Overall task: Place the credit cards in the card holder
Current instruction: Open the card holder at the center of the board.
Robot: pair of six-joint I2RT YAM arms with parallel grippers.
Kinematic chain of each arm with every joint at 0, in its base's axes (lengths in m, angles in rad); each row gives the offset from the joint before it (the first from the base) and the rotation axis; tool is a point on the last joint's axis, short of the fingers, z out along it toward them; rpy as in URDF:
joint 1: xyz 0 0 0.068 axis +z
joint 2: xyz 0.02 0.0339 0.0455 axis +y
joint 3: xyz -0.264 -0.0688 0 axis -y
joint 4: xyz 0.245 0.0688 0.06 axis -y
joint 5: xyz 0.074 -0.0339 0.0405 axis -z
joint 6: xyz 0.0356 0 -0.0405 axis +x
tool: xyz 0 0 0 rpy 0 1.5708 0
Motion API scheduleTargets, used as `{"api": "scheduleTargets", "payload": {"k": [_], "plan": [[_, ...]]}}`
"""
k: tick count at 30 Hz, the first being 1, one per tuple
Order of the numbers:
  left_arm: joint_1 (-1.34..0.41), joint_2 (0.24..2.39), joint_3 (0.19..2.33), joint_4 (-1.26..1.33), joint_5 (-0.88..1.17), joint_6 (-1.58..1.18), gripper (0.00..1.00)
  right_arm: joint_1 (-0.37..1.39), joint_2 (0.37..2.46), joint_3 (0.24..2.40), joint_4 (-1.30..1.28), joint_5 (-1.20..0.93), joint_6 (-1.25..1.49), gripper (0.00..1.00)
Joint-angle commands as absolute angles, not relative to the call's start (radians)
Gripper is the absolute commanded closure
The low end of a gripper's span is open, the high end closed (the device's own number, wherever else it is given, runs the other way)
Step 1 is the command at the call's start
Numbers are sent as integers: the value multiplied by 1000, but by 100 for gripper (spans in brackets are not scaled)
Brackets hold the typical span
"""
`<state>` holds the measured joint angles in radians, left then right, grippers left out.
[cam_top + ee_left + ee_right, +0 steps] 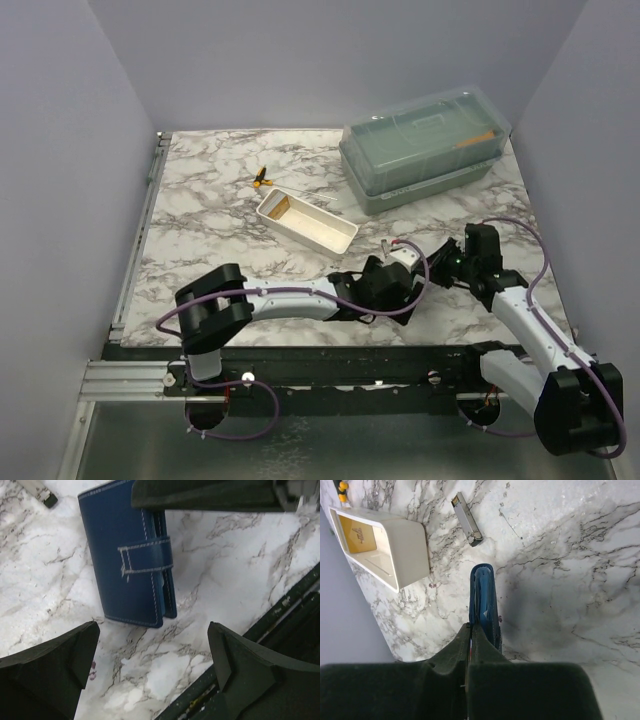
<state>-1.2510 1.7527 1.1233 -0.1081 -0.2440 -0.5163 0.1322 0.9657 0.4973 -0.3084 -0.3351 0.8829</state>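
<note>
The navy-blue card holder (129, 560) is held shut above the marble, its strap across the front. My right gripper (471, 627) is shut on the near edge of the card holder (484, 597), which shows edge-on there. The dark bar across the top of the left wrist view is the right gripper (200, 495). My left gripper (155, 650) hangs open just in front of the holder, nothing between its fingers. One orange credit card (357, 537) lies in the white tray (405, 545). From above, both grippers (390, 278) meet near the table's front and hide the holder.
A small grey metal stick (467, 522) lies on the marble beyond the holder. The white tray (330, 235) sits mid-table with a yellow-and-black clip (260, 178) behind it. A translucent green lidded box (425, 148) stands at the back right. The dark table rail (280, 615) runs close by.
</note>
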Motion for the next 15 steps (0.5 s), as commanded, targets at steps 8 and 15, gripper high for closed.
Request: {"api": "scheduleTargets", "payload": {"k": [8,15], "plan": [[-1284,1949,1341,-218,-495,-457,16,148,921,472,-360,-359,964,100],[-1263,1957,1338,-244,-495,-466,57,156,897,493,-374,-407,922,100]]}}
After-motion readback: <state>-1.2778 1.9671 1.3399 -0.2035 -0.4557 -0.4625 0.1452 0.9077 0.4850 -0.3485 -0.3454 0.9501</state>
